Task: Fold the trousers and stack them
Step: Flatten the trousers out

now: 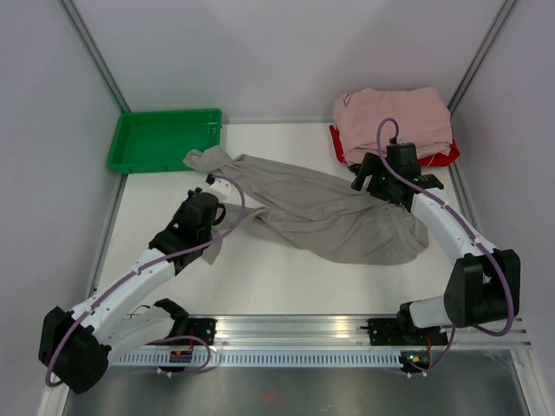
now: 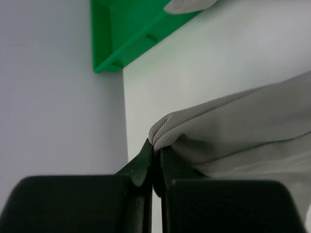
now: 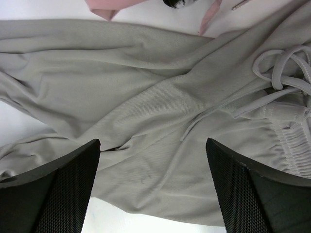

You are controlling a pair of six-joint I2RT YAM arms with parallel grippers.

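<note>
The grey-beige trousers lie crumpled across the middle of the table, one leg reaching toward the far left corner. My left gripper is at the other leg's left edge, shut on a ribbed fold of the trousers. In the left wrist view the fingertips pinch the fabric tight. My right gripper hovers open over the trousers' right part. In the right wrist view it stands wide above the cloth, with the drawstring and elastic waistband to the right.
A green tray sits at the far left corner, also seen in the left wrist view. Pale pink garments are piled on something red at the far right. Walls close in on three sides.
</note>
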